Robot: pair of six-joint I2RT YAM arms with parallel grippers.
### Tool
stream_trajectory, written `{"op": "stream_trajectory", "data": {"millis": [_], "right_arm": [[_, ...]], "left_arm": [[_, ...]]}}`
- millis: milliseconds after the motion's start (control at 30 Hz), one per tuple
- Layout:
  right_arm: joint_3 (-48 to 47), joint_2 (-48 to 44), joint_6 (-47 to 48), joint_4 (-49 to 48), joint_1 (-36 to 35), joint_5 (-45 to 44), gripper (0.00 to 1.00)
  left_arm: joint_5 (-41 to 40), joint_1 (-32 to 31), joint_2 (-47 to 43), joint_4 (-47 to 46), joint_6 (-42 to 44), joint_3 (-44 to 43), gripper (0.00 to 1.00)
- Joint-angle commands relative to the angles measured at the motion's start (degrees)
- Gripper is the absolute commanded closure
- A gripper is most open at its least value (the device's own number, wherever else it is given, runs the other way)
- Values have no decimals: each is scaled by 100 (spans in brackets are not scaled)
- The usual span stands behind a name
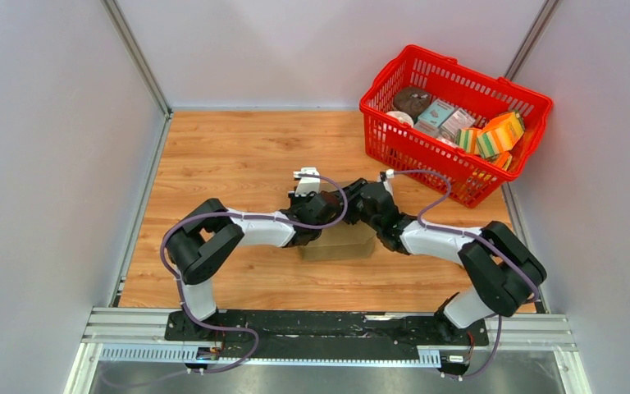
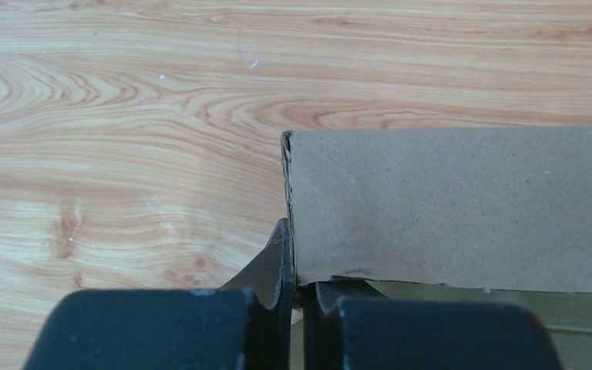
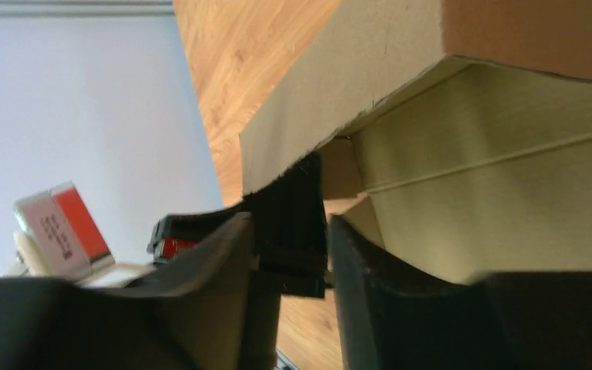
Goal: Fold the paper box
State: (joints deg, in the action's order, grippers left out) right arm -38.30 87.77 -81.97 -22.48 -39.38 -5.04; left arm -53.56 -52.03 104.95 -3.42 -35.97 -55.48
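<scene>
My table (image 1: 238, 156) is a light wood-grain board with pale knots and swirling grain. The red basket (image 1: 426, 158) stands on it at the far right corner. The paper box (image 1: 340, 246), plain brown cardboard, sits low on the board, nearer to me than the red basket, to its left and well apart from it. My arms hide whether its base lies flat.
</scene>
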Motion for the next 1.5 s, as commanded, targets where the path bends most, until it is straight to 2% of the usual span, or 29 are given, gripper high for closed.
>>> {"op": "stream_trajectory", "data": {"millis": [0,33,133,167,267,367,433,500,600,767,800,900,1200,1467], "right_arm": [[-63,-707,1497,575,-53,-199,45],[-159,-943,2092,743,-44,-130,36],[-423,-1628,2921,1990,-44,-243,27],[-597,-1796,3472,2802,-27,-330,27],[-940,-2210,4493,3721,79,-525,19],[-1398,-2028,4996,4548,745,308,18],[-1776,-1826,5217,4665,1010,851,18],[-2309,-1309,5541,4971,1037,978,19],[-2978,-553,5806,5481,1055,926,26],[-3236,47,5685,5386,1107,1075,32],[-3201,74,5605,5325,1107,1075,32],[-2886,65,5254,4982,1177,1022,35],[-1708,-32,3892,3040,1739,2226,53],[-1329,-49,3531,2292,1890,2569,93]], "left_arm": [[126,141,-308,-782,634,459,100],[161,141,-317,-826,643,468,100],[250,141,-352,-809,652,460,100],[250,141,-361,-792,617,477,100],[320,132,-431,-783,582,538,100],[381,132,-545,-932,529,722,100],[495,132,-668,-1273,573,863,100],[601,132,-712,-1459,661,1004,100],[584,132,-669,-1495,661,987,100],[479,114,-546,-1460,774,926,100],[391,114,-545,-1190,697,882,100],[530,114,-572,-1362,678,908,100],[557,114,-519,-1363,652,855,100],[531,114,-537,-1345,652,846,100]]}}
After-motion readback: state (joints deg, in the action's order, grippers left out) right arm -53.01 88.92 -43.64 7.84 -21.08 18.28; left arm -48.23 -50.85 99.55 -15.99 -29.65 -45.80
